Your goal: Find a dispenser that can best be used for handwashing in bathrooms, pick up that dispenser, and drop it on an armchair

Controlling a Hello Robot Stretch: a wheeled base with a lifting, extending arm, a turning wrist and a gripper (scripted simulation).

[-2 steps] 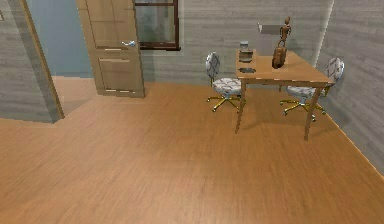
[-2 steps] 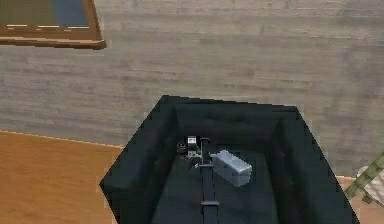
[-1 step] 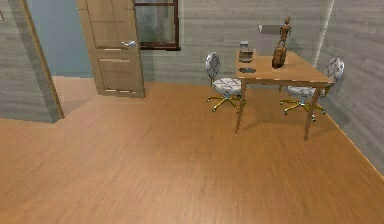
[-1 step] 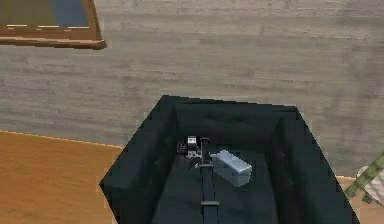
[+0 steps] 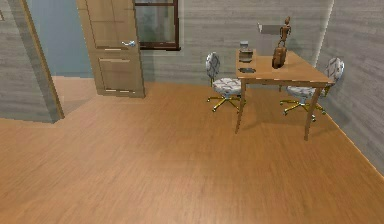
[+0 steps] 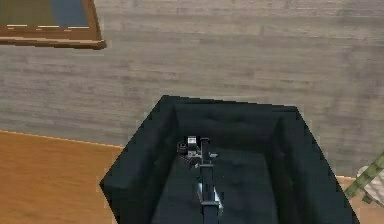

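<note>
In the arm side view the dark arm [image 6: 207,192] rises from the bottom edge, and its gripper [image 6: 188,149] sits against the seat of a black armchair [image 6: 255,130]. The dark fingers merge with the dark upholstery, so I cannot tell how they stand or whether they hold anything, and I cannot place the dispenser there with any certainty. The armchair's lower front is cut off by the bottom edge. A green striped shape [image 6: 372,182] is clipped at the right edge and too little of it shows to name. Behind the chair runs a grey plank wall [image 6: 250,50] with a wood-framed panel [image 6: 50,25] cropped at the top left. The forward view looks over bare wooden floor [image 5: 150,150] to a wooden table [image 5: 295,76] between two wheeled chairs [image 5: 222,85] [image 5: 312,92]. On the table stand a small pale jar-like thing [image 5: 245,48], a flat dark thing [image 5: 247,70] and a tall brown figure [image 5: 281,45], all too small to identify. Farther left are a panelled door [image 5: 115,45] and a window [image 5: 158,25].
</note>
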